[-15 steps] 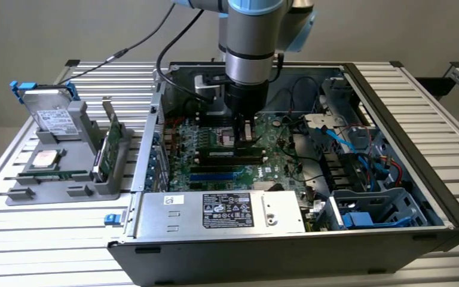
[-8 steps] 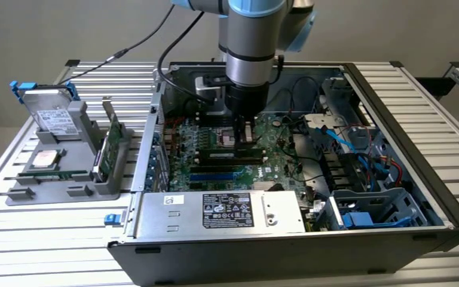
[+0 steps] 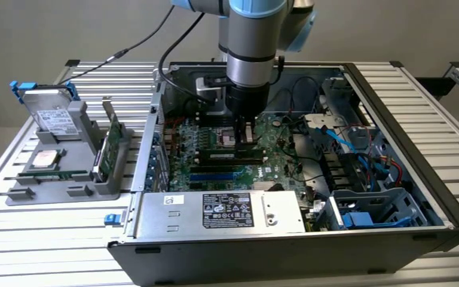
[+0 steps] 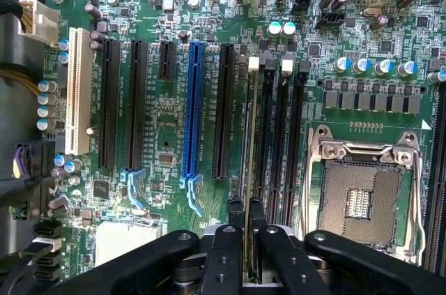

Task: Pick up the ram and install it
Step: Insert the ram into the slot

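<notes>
End effector (image 4: 249,243) is recorded inside the open computer case (image 3: 293,263), above the motherboard (image 4: 167,134); its fingers (image 4: 226,253) are clamped on the ram (image 4: 249,134), held edge-on; the ram is aligned along the memory slots (image 4: 282,134), beside the empty processor socket (image 4: 362,197); full seating cannot be confirmed.

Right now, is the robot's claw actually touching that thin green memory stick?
Touching. In the wrist view the gripper pinches the ram edge-on between its black fingers, with no gap on either side.
</notes>
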`<state>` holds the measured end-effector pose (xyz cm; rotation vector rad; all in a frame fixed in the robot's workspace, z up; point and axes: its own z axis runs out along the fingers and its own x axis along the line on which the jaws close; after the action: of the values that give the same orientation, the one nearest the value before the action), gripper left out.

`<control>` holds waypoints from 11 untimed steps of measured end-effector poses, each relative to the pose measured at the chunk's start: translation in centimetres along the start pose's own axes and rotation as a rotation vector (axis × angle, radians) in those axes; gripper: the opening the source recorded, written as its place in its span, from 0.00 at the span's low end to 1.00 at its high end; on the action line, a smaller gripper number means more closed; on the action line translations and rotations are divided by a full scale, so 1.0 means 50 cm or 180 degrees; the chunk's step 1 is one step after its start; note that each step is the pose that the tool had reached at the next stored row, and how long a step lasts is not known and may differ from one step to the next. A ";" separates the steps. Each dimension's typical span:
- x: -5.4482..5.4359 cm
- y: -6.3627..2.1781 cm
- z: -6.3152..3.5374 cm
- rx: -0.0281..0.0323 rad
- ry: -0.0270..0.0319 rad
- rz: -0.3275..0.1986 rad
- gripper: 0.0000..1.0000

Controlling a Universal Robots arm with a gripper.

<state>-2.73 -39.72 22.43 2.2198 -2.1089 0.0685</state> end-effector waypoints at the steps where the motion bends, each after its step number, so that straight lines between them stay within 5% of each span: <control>1: 0.000 0.000 0.001 0.0000 0.0000 0.0000 0.14; 11: -0.002 0.000 0.005 0.0000 0.0001 0.0000 0.14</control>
<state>-2.72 -39.66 22.16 2.2197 -2.1088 0.0687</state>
